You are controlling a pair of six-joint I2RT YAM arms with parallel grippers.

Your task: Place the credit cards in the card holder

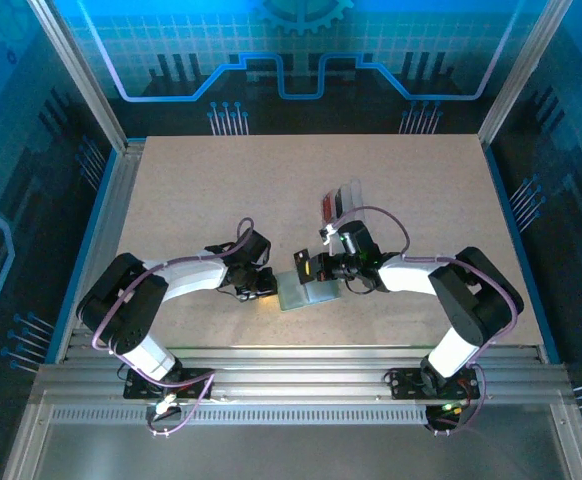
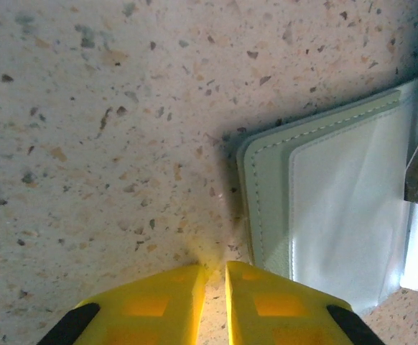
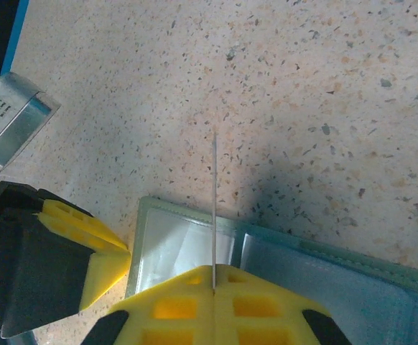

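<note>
Speckled beige surface [image 1: 421,200]: near its front edge the card holder [image 2: 338,208] lies open and flat. The right end effector [image 3: 214,269] pinches a credit card [image 3: 215,201] edge-on over it. The left end effector [image 2: 216,269], fingers slightly apart with nothing between them, sits at the holder's left edge. With nothing pinning it, the holder would probably slide as the card pushes in, or the card could miss the slot.

The table [image 1: 191,190] is bare along its far edge and at both far corners. Nearer the front edge it is crowded: the left gripper [image 1: 266,289] and right gripper [image 1: 318,270] (clamping a credit card [image 3: 215,201] on edge) flank the card holder [image 1: 306,294]. A clear pouch [image 1: 339,203] lies just beyond.
</note>
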